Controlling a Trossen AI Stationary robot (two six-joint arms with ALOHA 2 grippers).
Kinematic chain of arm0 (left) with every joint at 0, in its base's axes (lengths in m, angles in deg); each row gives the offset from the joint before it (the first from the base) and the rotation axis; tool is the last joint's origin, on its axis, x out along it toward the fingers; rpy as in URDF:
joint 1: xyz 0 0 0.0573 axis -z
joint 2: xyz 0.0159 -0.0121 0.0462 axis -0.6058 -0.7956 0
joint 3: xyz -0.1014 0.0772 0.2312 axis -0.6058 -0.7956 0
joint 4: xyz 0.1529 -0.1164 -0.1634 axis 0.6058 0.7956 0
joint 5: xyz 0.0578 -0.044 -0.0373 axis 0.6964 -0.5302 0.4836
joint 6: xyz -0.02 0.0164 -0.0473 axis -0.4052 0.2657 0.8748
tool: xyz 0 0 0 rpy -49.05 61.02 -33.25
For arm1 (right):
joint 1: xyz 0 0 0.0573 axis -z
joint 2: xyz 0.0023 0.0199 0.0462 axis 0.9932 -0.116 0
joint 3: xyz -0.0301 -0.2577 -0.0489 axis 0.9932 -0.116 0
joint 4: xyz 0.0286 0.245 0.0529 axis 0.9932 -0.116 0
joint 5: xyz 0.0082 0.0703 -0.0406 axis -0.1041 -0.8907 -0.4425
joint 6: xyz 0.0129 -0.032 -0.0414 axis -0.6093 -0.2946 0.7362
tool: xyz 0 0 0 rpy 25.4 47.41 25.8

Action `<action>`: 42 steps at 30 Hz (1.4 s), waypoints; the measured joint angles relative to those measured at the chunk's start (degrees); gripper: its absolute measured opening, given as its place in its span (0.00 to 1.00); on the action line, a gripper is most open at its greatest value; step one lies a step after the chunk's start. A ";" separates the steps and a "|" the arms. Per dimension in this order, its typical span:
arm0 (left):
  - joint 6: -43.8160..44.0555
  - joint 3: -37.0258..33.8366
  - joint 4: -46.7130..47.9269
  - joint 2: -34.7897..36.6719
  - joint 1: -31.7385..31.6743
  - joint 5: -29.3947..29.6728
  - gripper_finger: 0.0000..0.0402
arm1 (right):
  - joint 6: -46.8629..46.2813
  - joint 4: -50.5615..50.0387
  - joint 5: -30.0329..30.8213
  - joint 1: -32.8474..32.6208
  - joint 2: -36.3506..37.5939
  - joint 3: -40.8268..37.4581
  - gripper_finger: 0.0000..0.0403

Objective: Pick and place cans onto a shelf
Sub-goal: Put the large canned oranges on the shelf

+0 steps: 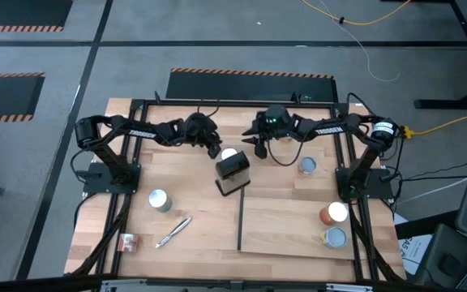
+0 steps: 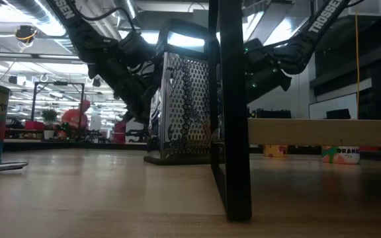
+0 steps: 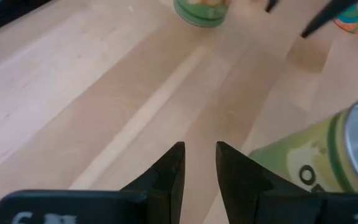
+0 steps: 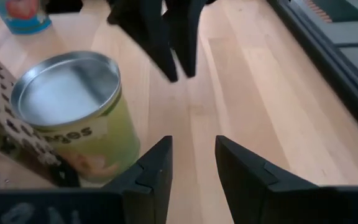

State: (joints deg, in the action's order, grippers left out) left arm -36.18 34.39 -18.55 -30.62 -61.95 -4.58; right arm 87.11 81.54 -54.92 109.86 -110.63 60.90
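Pale wood shelf (image 1: 290,227) carried two cans (image 1: 333,213) near its right edge. Left gripper (image 1: 214,151) and right gripper (image 1: 259,146) hovered empty, fingers slightly apart, flanking a green-labelled can (image 1: 229,154) beside the box grater (image 1: 232,174); several more cans awaited placing.

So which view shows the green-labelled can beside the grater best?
The right wrist view: the green-labelled can shows lid and label whole, against the grater. Left wrist view catches only its edge; high view just its pale top; low view hides it.
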 joint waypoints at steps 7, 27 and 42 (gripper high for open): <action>-0.48 0.00 0.17 0.00 -1.92 0.15 0.21 | 0.05 -4.17 0.00 0.00 0.00 0.00 0.31; -12.50 0.00 6.66 0.00 -4.70 5.37 0.21 | -1.93 -5.71 5.49 -0.02 0.00 0.00 0.31; -12.50 0.00 10.43 0.02 -1.90 4.62 0.21 | -2.66 -7.77 5.70 -0.02 4.24 0.02 0.31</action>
State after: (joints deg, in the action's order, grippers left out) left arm -48.68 34.39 -8.12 -30.60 -63.85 0.05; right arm 84.45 73.78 -49.22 109.84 -106.39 60.93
